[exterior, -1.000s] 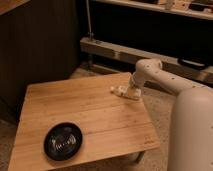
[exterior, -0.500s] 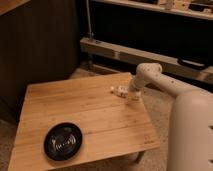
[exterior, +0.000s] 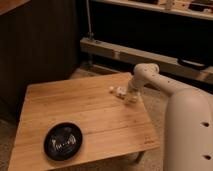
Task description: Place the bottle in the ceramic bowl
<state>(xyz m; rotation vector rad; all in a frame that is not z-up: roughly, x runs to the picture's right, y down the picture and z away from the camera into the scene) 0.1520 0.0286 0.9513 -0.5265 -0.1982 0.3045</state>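
hand (exterior: 131,95) beside bottle (exterior: 119,91), bowl (exterior: 63,141) front-left

I see a low wooden table (exterior: 95,112) of pale planks. The ceramic bowl (exterior: 63,142) sits on its near left part, black and glossy. The bottle (exterior: 119,91) is by the far right edge, well apart from the bowl, white cap pointing left. The gripper (exterior: 129,96) is low over the table at the bottle's right end. The bottle rests on the wood.

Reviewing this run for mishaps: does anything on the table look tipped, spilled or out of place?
Only the bottle: it looks to be lying sideways near the wooden table's far right edge, right at the gripper, not upright. The black ceramic bowl sits level near the front left corner. No spill shows.
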